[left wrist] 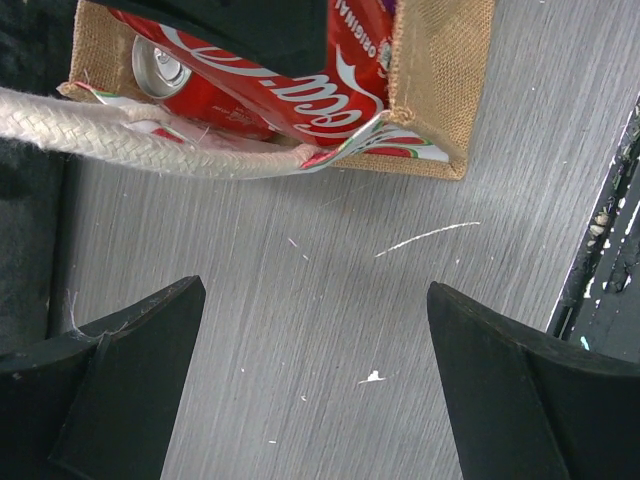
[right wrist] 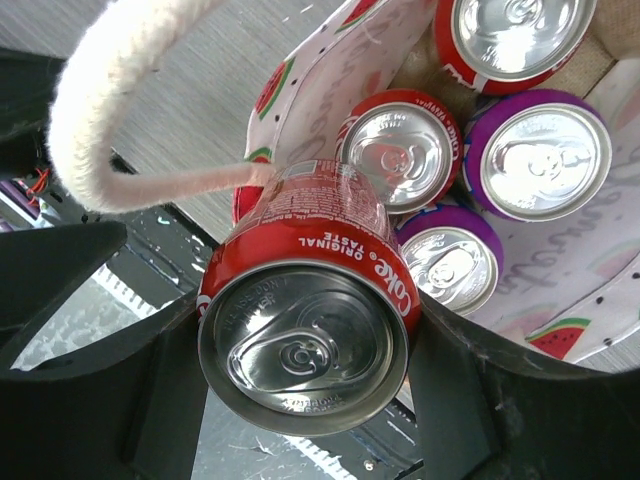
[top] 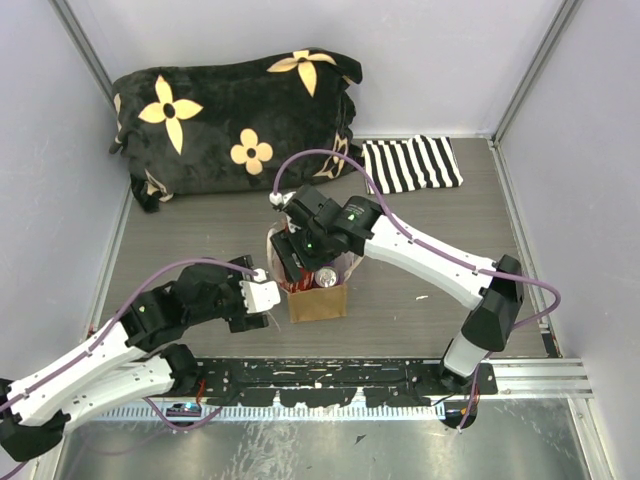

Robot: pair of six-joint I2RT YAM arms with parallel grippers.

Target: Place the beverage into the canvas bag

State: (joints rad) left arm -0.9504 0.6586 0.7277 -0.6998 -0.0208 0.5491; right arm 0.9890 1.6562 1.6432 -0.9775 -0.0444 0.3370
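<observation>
The canvas bag (top: pixel 318 300) stands at the table's middle, tan with a cream rope handle (right wrist: pixel 90 130) and a pale watermelon-print lining (right wrist: pixel 320 80). My right gripper (top: pixel 300 250) is shut on a red Coke can (right wrist: pixel 305 340) and holds it tilted at the bag's mouth, its lower end among the cans inside. Several red and purple cans (right wrist: pixel 535 155) stand in the bag. The can (left wrist: pixel 320 90) and the bag (left wrist: pixel 440 90) also show in the left wrist view. My left gripper (left wrist: pixel 315 380) is open and empty, over bare table just left of the bag.
A black cushion with cream flowers (top: pixel 230 120) lies at the back left. A black-and-white striped cloth (top: pixel 410 165) lies at the back right. Grey walls close in the table's sides. A metal rail (top: pixel 400 375) runs along the near edge.
</observation>
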